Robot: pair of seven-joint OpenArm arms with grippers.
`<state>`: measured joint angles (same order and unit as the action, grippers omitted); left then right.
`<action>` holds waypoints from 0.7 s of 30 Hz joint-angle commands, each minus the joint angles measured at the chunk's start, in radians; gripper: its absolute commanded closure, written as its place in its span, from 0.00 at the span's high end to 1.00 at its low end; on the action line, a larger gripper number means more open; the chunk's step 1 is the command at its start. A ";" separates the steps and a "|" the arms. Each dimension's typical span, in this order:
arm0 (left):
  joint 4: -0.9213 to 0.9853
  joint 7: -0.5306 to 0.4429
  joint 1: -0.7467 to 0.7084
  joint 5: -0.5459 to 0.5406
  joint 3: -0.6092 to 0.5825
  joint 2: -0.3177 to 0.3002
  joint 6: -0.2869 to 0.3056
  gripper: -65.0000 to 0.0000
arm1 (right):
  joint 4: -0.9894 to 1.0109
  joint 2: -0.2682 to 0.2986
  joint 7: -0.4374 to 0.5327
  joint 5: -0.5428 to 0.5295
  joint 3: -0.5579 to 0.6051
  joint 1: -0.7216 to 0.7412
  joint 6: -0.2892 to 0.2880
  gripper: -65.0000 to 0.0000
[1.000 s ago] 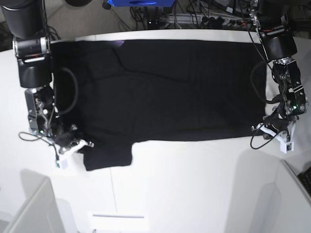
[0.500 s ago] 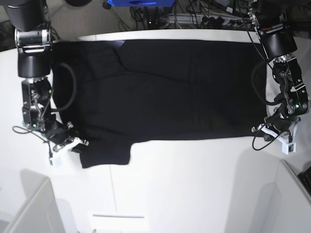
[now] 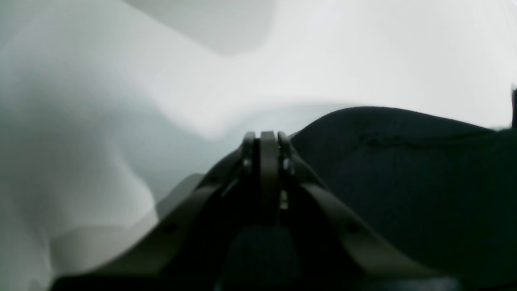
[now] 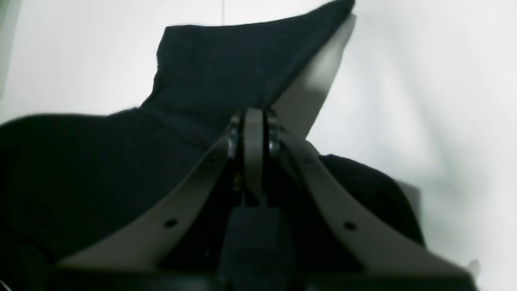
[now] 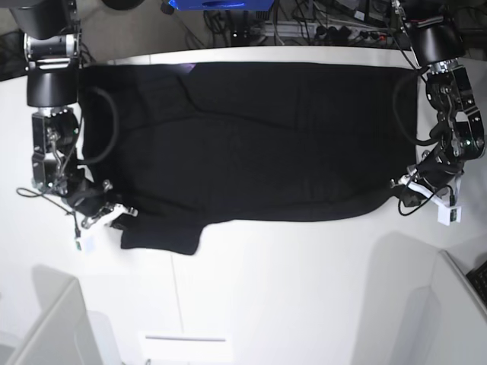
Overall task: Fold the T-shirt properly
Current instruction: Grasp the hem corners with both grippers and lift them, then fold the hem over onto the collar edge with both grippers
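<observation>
T-shirt (image 5: pixel 251 137) flat across white table (image 5: pixel 304 289)

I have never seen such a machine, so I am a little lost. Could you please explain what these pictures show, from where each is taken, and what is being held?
This is a robot with two arms, working at a white table. One picture looks down from above; the other two come from small cameras mounted on each arm's wrist, looking along its pincer.

On the table lies a large black T-shirt, spread flat. Only plain black cloth shows.

In the overhead view, the right pincer is on the picture's left, at the near edge beside the sleeve. The left pincer is on the picture's right, at the near corner. Both are shut. Each wrist picture shows black cloth rising up to the closed tips, so each seems to pinch the shirt's edge.
</observation>
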<state>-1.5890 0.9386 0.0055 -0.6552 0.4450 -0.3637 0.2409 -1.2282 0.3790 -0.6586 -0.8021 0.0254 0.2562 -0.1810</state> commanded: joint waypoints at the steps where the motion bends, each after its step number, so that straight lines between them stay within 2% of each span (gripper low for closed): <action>1: -0.026 -0.011 0.004 -0.005 0.034 -0.019 0.007 0.00 | -0.029 0.021 0.024 -0.007 -0.009 0.025 -0.008 0.00; 5: -0.061 0.053 -0.005 -0.007 0.100 -0.016 0.010 0.00 | -0.049 0.022 0.024 -0.007 -0.009 0.009 -0.008 0.00; 10: -0.098 0.102 -0.023 -0.008 0.114 -0.016 0.010 0.00 | -0.049 0.022 0.024 -0.007 -0.009 0.004 -0.008 0.00; 14: -0.118 0.106 -0.052 -0.008 0.114 -0.019 0.010 0.00 | -0.068 0.024 0.024 -0.007 -0.012 -0.014 -0.008 0.00; 21: -0.121 0.106 -0.088 -0.008 0.116 -0.022 0.010 0.00 | -0.134 0.035 0.003 -0.007 -0.086 -0.054 -0.008 0.00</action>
<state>-1.6917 1.0588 -0.0853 -0.6559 0.5549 -0.3668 0.2470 -1.3396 0.4023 -0.6697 -0.7963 -0.0559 0.1791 -0.1802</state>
